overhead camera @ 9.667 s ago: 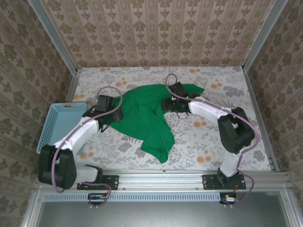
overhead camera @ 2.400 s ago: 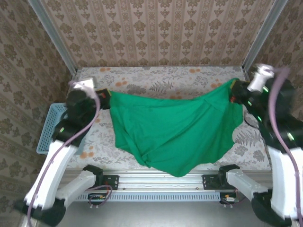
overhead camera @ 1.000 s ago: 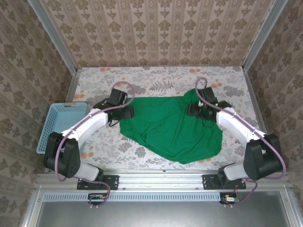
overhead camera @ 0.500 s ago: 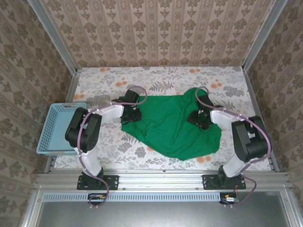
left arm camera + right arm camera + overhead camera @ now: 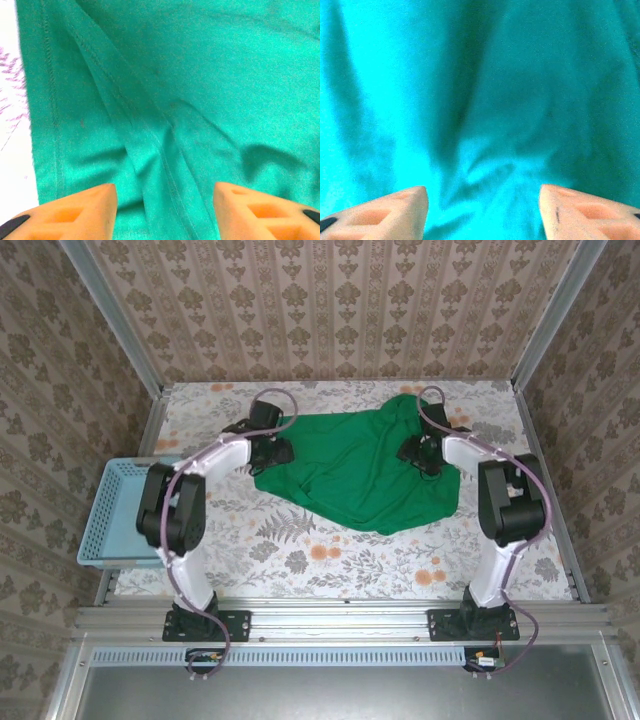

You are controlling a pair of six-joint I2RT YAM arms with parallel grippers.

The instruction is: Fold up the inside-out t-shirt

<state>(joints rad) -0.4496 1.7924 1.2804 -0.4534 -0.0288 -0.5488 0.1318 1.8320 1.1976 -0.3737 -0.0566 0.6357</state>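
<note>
Top external shows one t-shirt (image 5: 350, 475), one basket (image 5: 101, 502).

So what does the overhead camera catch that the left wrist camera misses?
Overhead: the whole shirt lying rumpled on the table, the left arm and right arm reaching to its two sides, a blue basket at the left. Left wrist: stitched seams up close, and the left claw with its orange fingertips apart over the cloth. Both: the green shirt and a bit of table.
</note>
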